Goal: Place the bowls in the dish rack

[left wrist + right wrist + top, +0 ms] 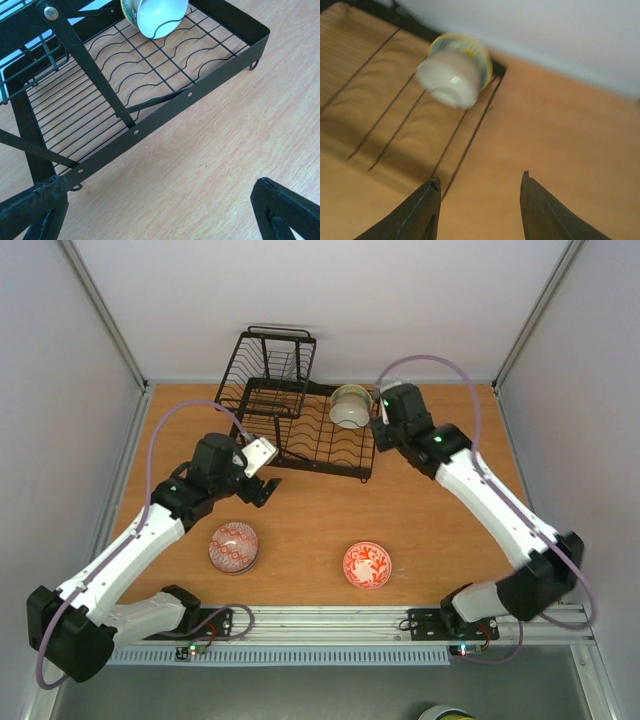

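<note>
The counter point(300, 520) carries the rack point(325, 466), with the cream bowl point(350, 405) tipped in its far-right corner. The pink bowl point(233, 547) and red bowl point(367, 564) sit near the bases. The pink bowl is closest to the left fingers point(285, 210), which are wide open and empty. The right fingers point(415, 215) are parted and empty.

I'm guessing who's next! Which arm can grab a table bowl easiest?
Probably left: the left pincer, open, hovers near the pink patterned bowl; the right pincer is far back by the cream bowl in the dish rack.

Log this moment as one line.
black wire dish rack: holds cream teal-rimmed ceramic bowl | table: pink-red bowl, red-and-white bowl | left gripper: open | right gripper: open
</note>
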Robot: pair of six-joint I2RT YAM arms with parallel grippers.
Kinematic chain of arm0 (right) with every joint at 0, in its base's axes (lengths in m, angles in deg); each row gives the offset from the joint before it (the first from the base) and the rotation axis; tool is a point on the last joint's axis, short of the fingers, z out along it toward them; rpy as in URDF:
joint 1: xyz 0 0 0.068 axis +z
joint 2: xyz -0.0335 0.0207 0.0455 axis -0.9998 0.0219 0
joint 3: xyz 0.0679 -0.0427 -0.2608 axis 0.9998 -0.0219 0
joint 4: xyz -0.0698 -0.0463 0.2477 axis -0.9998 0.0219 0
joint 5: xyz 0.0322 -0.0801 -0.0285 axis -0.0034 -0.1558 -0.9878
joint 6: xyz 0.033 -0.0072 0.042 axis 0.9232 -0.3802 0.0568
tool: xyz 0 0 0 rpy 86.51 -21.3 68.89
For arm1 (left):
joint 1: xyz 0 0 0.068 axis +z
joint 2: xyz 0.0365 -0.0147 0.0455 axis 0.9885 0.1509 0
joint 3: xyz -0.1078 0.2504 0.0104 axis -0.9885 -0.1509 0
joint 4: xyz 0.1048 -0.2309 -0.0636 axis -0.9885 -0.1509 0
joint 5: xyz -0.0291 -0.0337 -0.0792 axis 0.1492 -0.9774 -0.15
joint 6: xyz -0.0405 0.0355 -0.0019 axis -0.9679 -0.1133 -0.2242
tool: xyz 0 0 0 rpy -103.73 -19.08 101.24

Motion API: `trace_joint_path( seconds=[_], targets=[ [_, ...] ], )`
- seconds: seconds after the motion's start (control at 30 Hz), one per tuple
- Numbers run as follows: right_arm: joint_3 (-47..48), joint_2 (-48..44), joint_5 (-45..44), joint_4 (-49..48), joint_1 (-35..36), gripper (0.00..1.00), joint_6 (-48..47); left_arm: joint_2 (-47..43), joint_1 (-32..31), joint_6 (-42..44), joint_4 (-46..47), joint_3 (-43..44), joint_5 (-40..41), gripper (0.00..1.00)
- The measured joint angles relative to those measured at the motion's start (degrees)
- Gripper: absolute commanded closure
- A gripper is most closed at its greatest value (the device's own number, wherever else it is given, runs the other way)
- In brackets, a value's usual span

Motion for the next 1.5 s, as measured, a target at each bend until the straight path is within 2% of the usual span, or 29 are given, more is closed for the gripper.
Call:
trace_joint_path(
  seconds=[0.13,0.27,0.4,0.5,0.7,1.1,1.17,1.3,1.5],
  targets=[
    [-2.38,-8.5,9.46,15.72,1.31,0.59,15.39,0.52,0.0,-0.07,0.0,0.0,-0.26,0.01],
    [-13.14,-12.57,16.48,26.84,6.49,0.61,27.23,1.99,0.0,-0.07,-0.02,0.0,-0.5,0.01],
    [-23.26,-13.18,22.36,33.29,12.85,0.64,34.97,3.37,0.0,-0.17,-0.07,0.02,-0.87,0.01],
    [-27.61,-17.22,26.43,35.82,14.16,0.64,39.1,4.24,0.0,-0.35,-0.07,0.02,-1.18,0.01],
    [-32.61,-22.53,30.03,36.39,15.61,0.64,43.47,5.35,0.0,-0.42,-0.09,0.02,-1.4,0.01],
    [-38.6,-18.16,32.85,28.24,16.41,0.63,46.73,5.77,0.0,-0.52,-0.09,0.02,-1.4,0.01],
    [-40.0,-16.68,32.85,26.1,16.44,0.68,47.08,5.81,0.0,-0.52,-0.09,0.02,-1.4,0.01],
    [-41.77,-13.05,32.54,21.97,16.46,0.97,48.0,6.01,0.0,-0.52,-0.09,0.02,-1.4,0.01],
    [-40.54,-13.7,32.2,19.8,16.65,0.99,48.3,6.03,0.0,-0.52,-0.11,0.02,-1.38,0.01]
  ],
)
